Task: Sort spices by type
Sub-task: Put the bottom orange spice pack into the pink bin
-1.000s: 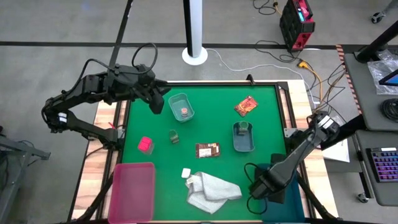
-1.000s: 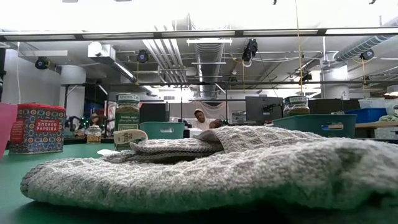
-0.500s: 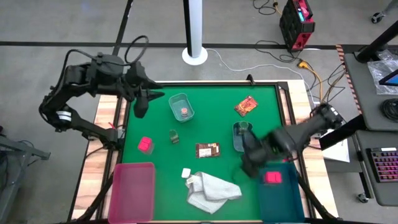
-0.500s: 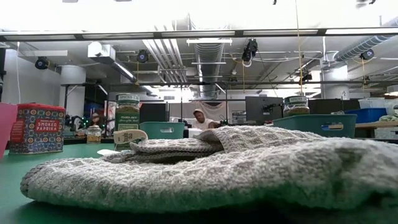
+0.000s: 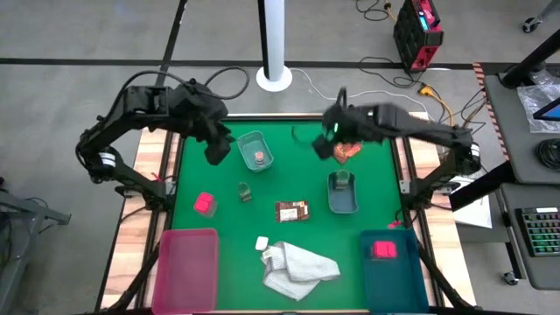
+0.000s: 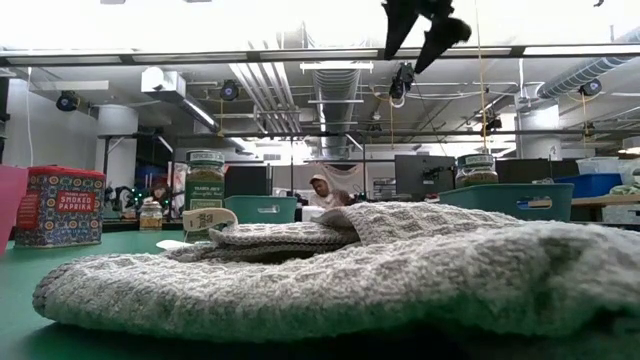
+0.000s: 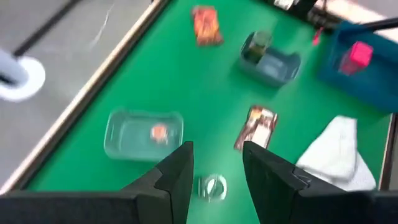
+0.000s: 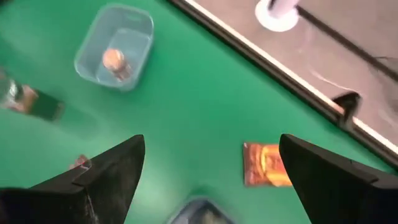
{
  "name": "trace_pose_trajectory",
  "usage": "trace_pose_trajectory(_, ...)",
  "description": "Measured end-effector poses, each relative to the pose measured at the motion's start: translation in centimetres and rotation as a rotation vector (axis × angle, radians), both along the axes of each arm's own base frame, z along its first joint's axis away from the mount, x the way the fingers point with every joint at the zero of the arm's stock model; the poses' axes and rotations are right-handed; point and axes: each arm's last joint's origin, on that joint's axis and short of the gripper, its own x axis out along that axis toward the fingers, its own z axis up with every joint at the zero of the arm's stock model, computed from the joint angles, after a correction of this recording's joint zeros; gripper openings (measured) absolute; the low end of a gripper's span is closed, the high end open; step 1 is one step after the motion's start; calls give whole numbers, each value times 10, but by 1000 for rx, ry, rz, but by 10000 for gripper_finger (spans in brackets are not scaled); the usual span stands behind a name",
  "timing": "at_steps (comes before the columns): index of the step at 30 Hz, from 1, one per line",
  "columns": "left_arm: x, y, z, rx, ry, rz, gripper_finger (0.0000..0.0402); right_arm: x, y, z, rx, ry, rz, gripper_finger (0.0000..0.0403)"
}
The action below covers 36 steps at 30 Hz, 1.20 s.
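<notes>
My left gripper (image 5: 214, 149) hangs open above the table's far left, beside a pale tray (image 5: 254, 140) that holds a pink-topped jar (image 5: 259, 157). My right gripper (image 5: 325, 144) hangs open, wide, just left of the red-orange packet (image 5: 347, 150), high above the table (image 6: 420, 25). A greenish jar (image 5: 341, 178) stands in a second tray (image 5: 343, 201). Another greenish jar (image 5: 245, 192), a red block (image 5: 205, 204) and a brown packet (image 5: 291, 211) rest on the green mat. A second red block (image 5: 383, 249) lies in the dark teal bin (image 5: 394, 276).
A pink bin (image 5: 185, 267) stands at the near left corner. A white knitted cloth (image 5: 297, 267) lies crumpled at the near middle, with a small white item (image 5: 261, 243) beside it; the cloth fills the low view's foreground (image 6: 400, 270). A raised frame edges the mat.
My right gripper has swung up from the dark teal bin at the near right corner toward the far edge, turning as it went, and stays open; the red block now shows in that bin. My left gripper moved only a little and stays beside the far-left tray.
</notes>
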Motion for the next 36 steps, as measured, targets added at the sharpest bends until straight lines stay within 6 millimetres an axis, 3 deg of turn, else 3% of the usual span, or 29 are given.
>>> trace_pose_trajectory(4, -5, 3, -10, -182, 92, 36, 123, -11, -49, 5, 100, -104, 30, 363)
trace_pose_trajectory(9, -8, -5, -8, -382, 34, 50, 123, -24, -94, 4, 69, -145, 13, 363)
trace_pose_trajectory(13, -8, -8, -9, -484, 35, 185, 123, -38, -119, 3, 61, -145, -6, 363)
trace_pose_trajectory(16, -7, -11, -10, -613, 35, 274, 123, -51, -139, 2, 180, -236, 19, 363)
trace_pose_trajectory(18, -7, -12, -10, -674, 40, 296, 123, -57, -151, -3, 258, -286, 54, 363)
trace_pose_trajectory(22, -4, -12, -11, -706, 46, 326, 123, -60, -169, -15, 250, -266, 120, 363)
trace_pose_trajectory(27, -5, -10, -11, -613, 31, 356, 123, -56, -175, -20, 246, -271, 151, 363)
trace_pose_trajectory(32, 2, 2, -17, -227, 51, 373, 123, -42, -164, -19, 192, -266, 280, 363)
trace_pose_trajectory(36, 22, 19, -23, 30, 49, 393, 123, -24, -155, -11, 103, -325, 363, 363)
